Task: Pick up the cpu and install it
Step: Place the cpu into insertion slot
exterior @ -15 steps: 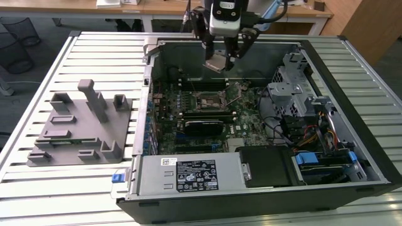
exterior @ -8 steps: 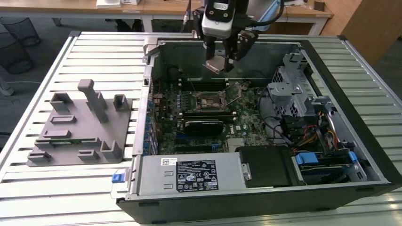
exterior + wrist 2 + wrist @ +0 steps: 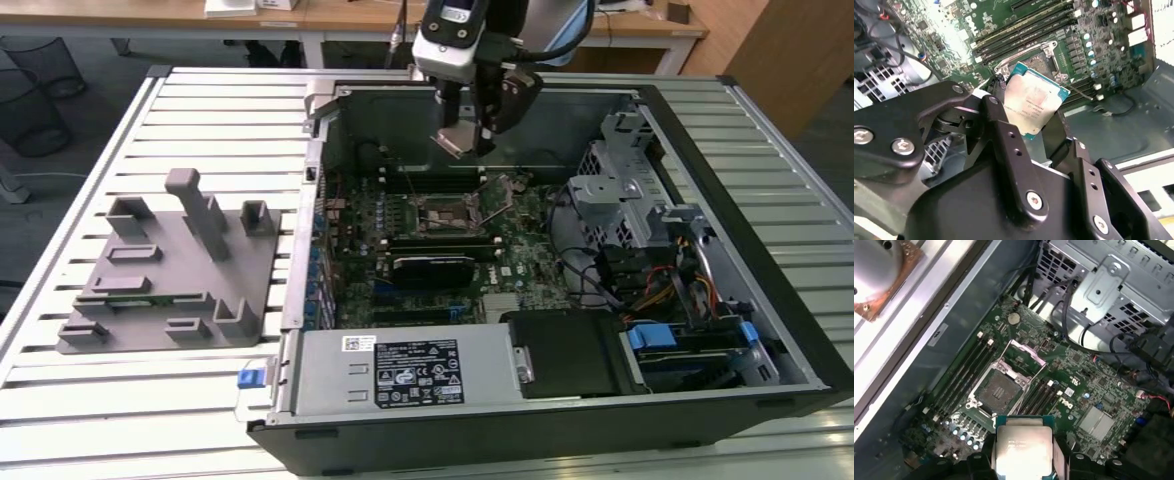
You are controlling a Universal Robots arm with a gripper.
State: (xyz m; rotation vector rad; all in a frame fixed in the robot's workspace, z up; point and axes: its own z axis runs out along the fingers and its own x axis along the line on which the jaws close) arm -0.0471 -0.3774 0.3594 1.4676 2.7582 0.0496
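I've got the gripper [image 3: 463,135] clamped on the cpu [image 3: 1035,100], hanging above the open socket [image 3: 999,390], upper middle of the exterior view, so it's not seated yet.

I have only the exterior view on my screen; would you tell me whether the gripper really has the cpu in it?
Observer: Yes. In the second wrist view the gripper is shut on the cpu, clamping two opposite edges, with the silvery top facing the camera.
Operator: Thank you. Is the socket open?
Observer: In the first wrist view the socket is empty and its metal frame is swung up.
Operator: Is the chip touching it?
Observer: No. The first wrist view shows the cpu held in the air, apart from the socket.
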